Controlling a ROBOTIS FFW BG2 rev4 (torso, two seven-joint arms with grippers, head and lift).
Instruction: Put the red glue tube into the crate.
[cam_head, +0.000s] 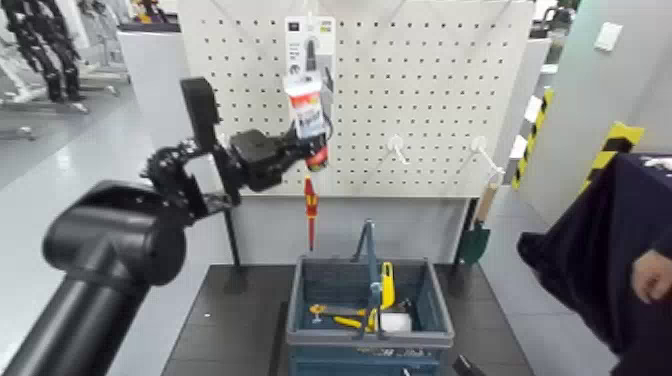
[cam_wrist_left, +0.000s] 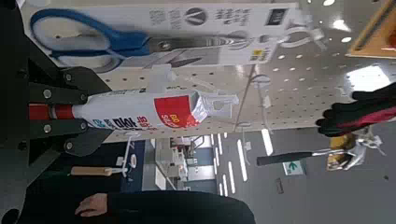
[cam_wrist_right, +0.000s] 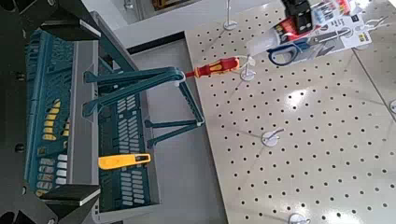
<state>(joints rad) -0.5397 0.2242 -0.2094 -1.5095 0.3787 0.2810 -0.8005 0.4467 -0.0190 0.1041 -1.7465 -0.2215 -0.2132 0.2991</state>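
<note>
A robot's black left gripper (cam_head: 312, 146) clamps a red-and-white printed glue tube (cam_head: 307, 108) before a white perforated pegboard (cam_head: 430, 100), near blue-handled scissors on a white card (cam_wrist_left: 168, 37). Below sits a blue-grey plastic crate (cam_head: 434, 330) holding yellow tools. The black right gripper (cam_wrist_right: 75, 117) stands open near the crate.

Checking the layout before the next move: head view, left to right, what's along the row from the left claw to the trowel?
black left claw on the red-and-white glue tube → blue-grey plastic crate with upright handle → green-bladed garden trowel with wooden handle
</note>
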